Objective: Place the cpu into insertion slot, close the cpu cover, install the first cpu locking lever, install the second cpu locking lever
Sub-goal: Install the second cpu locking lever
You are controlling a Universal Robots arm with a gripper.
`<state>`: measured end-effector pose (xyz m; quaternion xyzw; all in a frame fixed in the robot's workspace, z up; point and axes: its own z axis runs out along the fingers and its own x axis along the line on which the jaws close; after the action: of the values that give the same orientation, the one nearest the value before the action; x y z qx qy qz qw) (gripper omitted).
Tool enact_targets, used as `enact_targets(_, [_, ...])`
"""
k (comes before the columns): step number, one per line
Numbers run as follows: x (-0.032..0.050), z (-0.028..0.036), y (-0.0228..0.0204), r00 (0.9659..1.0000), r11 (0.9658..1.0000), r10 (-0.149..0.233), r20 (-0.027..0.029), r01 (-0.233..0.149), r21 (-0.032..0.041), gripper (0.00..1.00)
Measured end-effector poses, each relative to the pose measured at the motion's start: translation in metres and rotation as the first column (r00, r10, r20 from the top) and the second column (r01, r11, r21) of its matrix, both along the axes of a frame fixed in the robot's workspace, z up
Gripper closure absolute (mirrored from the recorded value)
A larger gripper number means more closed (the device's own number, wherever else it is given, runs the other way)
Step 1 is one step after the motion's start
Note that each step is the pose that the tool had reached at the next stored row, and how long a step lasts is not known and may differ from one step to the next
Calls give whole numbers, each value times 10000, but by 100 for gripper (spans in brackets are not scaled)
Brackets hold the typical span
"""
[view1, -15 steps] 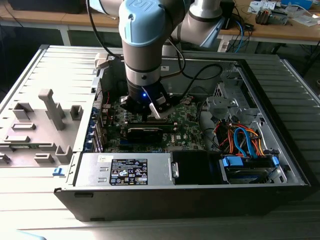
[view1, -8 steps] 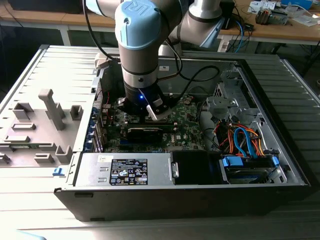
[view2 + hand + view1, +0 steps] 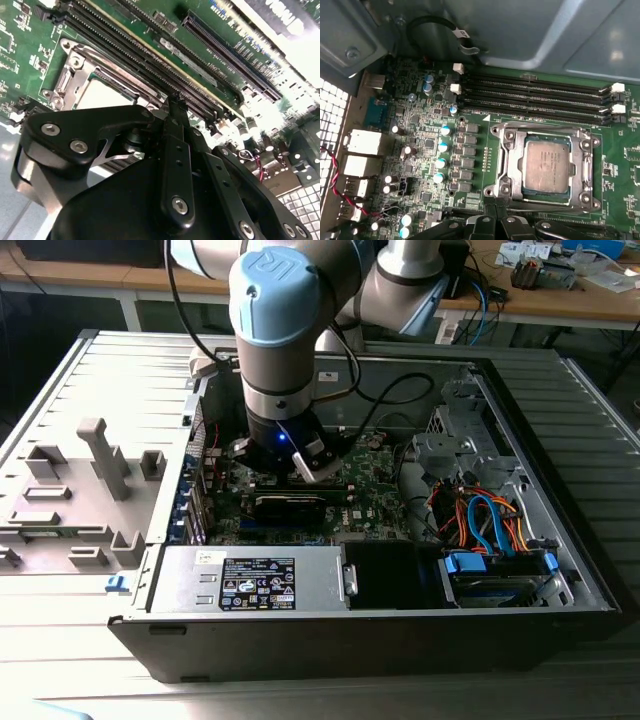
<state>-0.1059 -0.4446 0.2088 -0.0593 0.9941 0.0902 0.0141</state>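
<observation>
The cpu [image 3: 547,165], a dull silver square, lies flat in the insertion slot, which is hidden beneath it and the cpu cover [image 3: 583,167]. The cover's metal frame lies down around the chip, whose top shows through its window. In the second wrist view the cpu [image 3: 102,95] and the cover [image 3: 67,82] sit just beyond the fingers. A thin locking lever [image 3: 545,125] runs along the frame's edge nearest the memory slots. My gripper [image 3: 496,212] hovers beside the socket's edge, shut with nothing in it; it also shows at the gripper [image 3: 174,102] and, above the board, the gripper [image 3: 300,465].
Long black memory slots [image 3: 535,97] run beside the socket. Capacitors [image 3: 442,150] and rear ports [image 3: 362,142] stand on the green board [image 3: 375,495]. The open case holds a power supply [image 3: 250,580] and a drive bay with coloured cables [image 3: 490,525]. A grey fixture [image 3: 95,475] lies outside.
</observation>
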Motion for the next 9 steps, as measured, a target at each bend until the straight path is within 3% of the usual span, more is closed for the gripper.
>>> enact_targets(3, [-9, -18, 4, 10000, 10000, 38, -1, -38, 25, 89])
enact_targets(4, [-18, -61, 37, 9998, 9997, 215, 1, -215, 102, 89])
enact_targets(5, [-19, -99, 43, 9996, 9996, 276, -4, -276, 101, 89])
enact_targets(7, [-20, -101, 43, 9996, 9996, 276, 1, -276, 78, 89])
enact_targets(9, [-19, -56, 46, 9996, 9996, 277, 21, -277, 27, 89])
